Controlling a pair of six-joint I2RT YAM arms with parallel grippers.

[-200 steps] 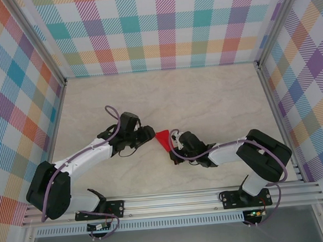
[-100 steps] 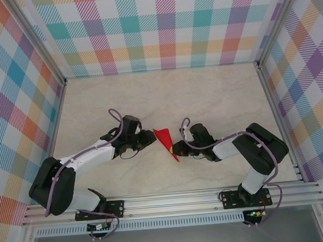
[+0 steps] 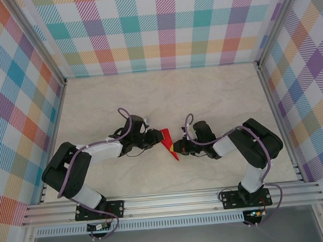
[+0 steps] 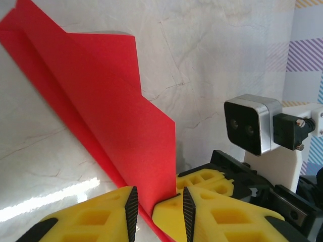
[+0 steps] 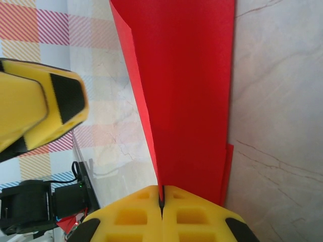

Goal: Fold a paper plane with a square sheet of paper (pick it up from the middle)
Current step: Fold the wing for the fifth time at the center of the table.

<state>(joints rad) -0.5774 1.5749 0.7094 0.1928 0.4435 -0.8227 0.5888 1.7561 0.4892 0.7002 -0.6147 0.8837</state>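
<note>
The paper plane (image 3: 167, 141) is bright red paper folded to a slim point. It lies near the middle of the table between both arms. My right gripper (image 3: 178, 147) is shut on its near right edge. In the right wrist view the paper plane (image 5: 186, 91) runs up from the pinched right gripper (image 5: 161, 194). My left gripper (image 3: 155, 138) meets it from the left. In the left wrist view the left gripper (image 4: 159, 206) stands open, its jaws part-way closed above the paper plane (image 4: 101, 101).
The marble tabletop (image 3: 165, 93) stretches behind the arms, with checkered walls on three sides and a metal rail (image 3: 172, 200) at the near edge. The right wrist's camera housing (image 4: 251, 123) sits close in front of the left gripper.
My left gripper has slid right up to the paper. The right arm has drawn in, still holding the paper, which now lies slimmer and more upright.
</note>
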